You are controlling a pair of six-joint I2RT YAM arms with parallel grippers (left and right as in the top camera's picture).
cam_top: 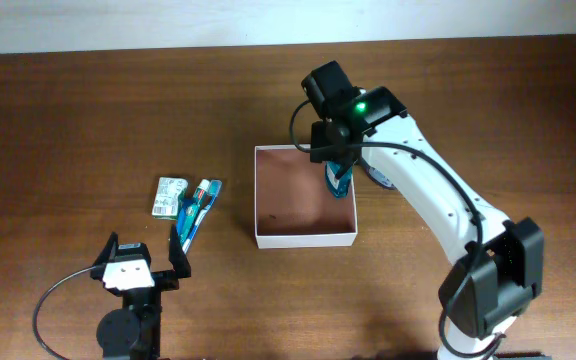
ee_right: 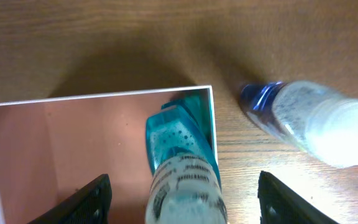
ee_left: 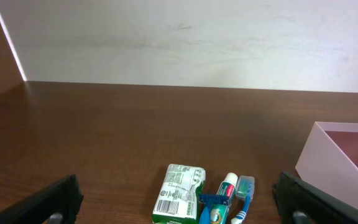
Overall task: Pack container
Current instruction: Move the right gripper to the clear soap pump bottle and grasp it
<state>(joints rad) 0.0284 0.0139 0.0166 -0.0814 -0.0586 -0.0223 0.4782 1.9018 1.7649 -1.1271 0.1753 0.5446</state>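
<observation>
The container [cam_top: 293, 200] sits on the table at the centre of the overhead view. Over its right wall, the right gripper [ee_right: 183, 198] hangs with its jaws spread clear of a teal bottle [ee_right: 178, 140]. At lower left, the left gripper [cam_top: 144, 256] stands wide open.

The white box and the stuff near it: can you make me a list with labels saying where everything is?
box: white walls, reddish-brown floor, on the table
teal-capped bottle: inside the box, against its right wall
blue-capped bottle: lying on the table, right of the box
green packet: on the table, left of the box
toothbrush and toothpaste: beside the green packet
right jaws: open, either side of the teal-capped bottle
left jaws: open, holding nothing
</observation>
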